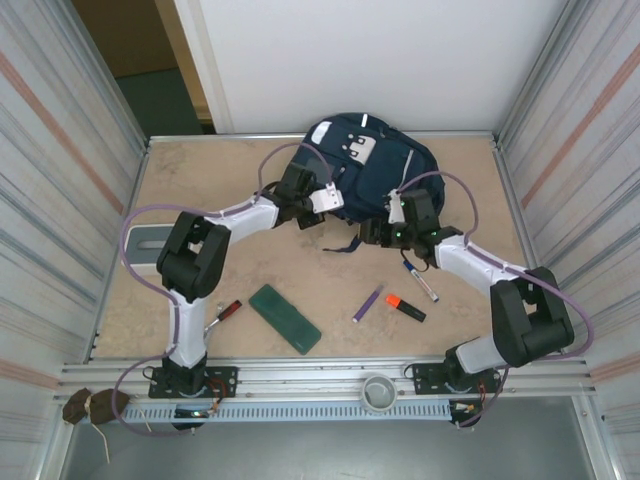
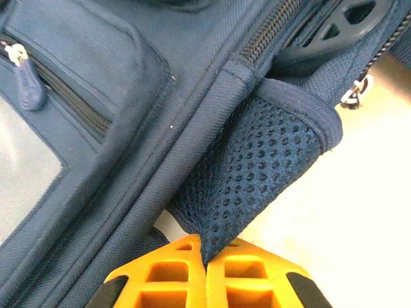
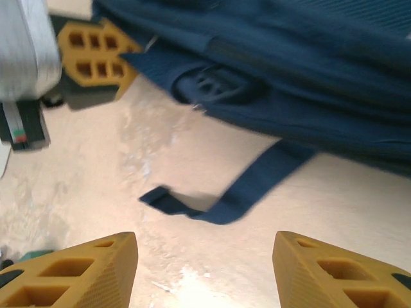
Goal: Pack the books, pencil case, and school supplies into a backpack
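One backpack [image 1: 385, 165], three pens [image 1: 367, 303], one green case [image 1: 285, 318], one red-handled tool [image 1: 224, 312]

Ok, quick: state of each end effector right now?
Left end effector: closed, pinching the backpack at its mesh pocket.
Right end effector: open, holding nothing.

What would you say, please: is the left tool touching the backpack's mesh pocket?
Touching. The left wrist view shows the left tool shut on the edge of the mesh pocket of the backpack, fabric pinched between its fingers.
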Tool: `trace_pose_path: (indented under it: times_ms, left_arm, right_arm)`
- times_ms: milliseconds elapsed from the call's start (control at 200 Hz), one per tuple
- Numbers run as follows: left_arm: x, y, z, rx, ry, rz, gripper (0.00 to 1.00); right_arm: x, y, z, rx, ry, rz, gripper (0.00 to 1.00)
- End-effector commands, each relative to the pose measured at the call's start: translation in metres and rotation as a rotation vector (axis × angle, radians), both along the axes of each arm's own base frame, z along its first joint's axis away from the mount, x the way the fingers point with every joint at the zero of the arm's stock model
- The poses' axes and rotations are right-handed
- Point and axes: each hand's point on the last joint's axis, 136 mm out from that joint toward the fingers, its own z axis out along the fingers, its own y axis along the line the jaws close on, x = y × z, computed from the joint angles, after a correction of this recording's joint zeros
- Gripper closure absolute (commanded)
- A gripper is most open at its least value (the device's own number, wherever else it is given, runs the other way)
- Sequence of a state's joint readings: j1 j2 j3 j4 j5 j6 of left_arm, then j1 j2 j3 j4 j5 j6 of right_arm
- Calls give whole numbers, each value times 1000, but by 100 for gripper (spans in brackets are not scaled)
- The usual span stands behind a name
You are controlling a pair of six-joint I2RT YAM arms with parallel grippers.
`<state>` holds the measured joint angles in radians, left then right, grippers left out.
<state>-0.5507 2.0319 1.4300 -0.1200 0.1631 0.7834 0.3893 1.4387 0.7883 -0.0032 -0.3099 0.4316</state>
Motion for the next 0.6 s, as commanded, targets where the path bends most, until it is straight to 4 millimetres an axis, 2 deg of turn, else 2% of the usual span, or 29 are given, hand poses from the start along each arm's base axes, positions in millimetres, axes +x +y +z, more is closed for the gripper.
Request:
trace_pose_path:
  times_ms: [0, 195, 346, 591]
  left_arm:
    - [-6, -16, 65, -155, 11, -21, 100]
    - [-8, -21, 84, -213, 24, -33, 100]
    - [-11, -23, 98, -258, 33, -45, 100]
    - [-17, -28, 107, -292, 47, -71, 100]
  right_arm:
    - [16, 18, 26, -21, -222, -8, 47]
    - [27, 27, 15, -156, -370, -55, 51]
    - [37, 24, 0, -255, -429, -121, 52]
    - [57, 31, -20, -355, -480, -174, 52]
